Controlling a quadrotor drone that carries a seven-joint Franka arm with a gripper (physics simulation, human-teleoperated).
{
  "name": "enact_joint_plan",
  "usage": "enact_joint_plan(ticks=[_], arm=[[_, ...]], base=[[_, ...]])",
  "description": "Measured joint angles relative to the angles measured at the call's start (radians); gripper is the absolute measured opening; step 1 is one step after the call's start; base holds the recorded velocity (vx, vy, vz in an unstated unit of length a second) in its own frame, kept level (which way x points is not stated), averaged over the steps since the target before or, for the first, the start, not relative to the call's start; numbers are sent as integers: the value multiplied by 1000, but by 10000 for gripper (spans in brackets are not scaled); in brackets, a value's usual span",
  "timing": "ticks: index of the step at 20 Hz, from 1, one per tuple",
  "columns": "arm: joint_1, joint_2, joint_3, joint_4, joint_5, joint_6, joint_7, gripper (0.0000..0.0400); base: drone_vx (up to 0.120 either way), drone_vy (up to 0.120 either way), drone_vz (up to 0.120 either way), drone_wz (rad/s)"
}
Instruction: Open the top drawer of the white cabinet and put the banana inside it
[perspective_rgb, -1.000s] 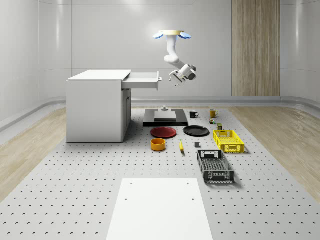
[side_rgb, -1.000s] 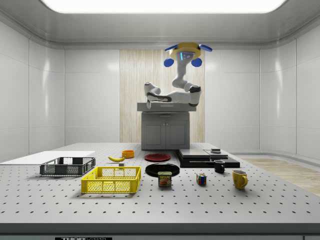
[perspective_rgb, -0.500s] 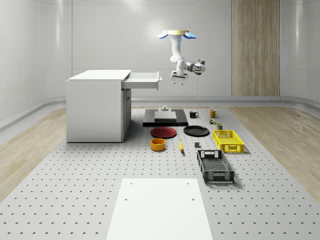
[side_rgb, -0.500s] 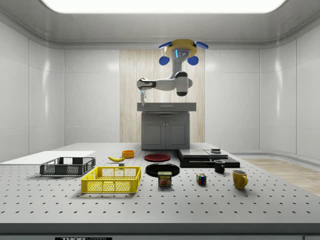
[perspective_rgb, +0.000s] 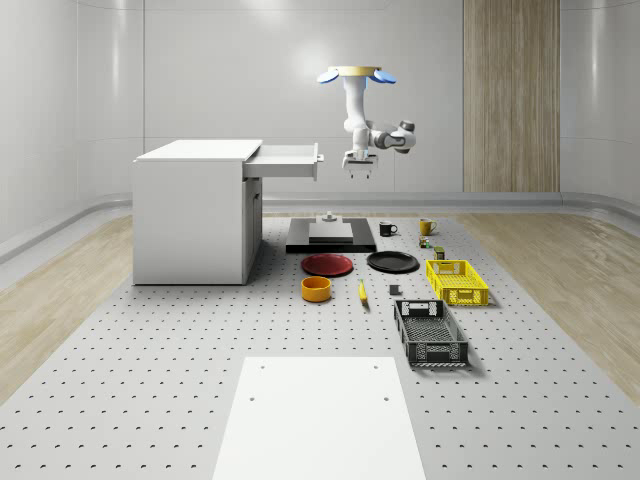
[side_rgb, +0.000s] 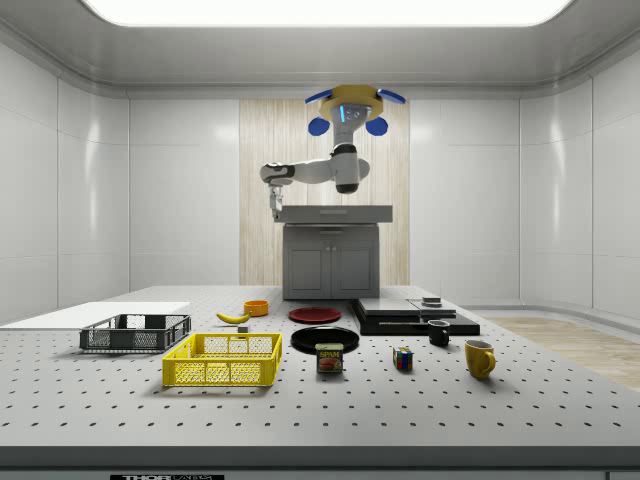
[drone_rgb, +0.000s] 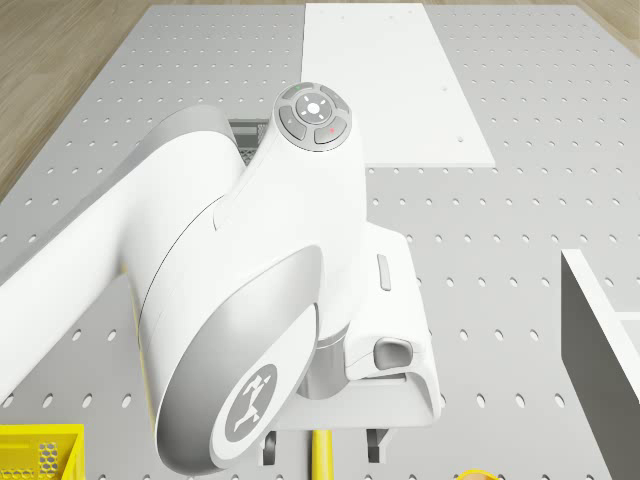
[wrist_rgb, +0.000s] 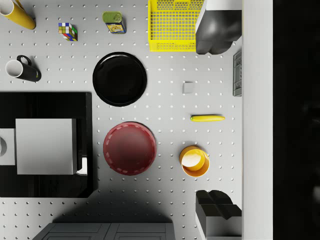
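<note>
One banana lies on the perforated surface far below the claw, between an orange bowl and a black crate. It looks light, slightly soft and curved — best pinched across its middle. The drone hovers just off the white cabinet's open top drawer, claw pointing down, fingers apart and empty, in a bright, white-walled room.
</note>
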Motion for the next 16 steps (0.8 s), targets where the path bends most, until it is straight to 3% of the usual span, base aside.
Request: enact_joint_plan(ticks=[16], arm=[[18,-77,-3,2,-26,56,-18,400]], base=[[120,0,-120,0]])
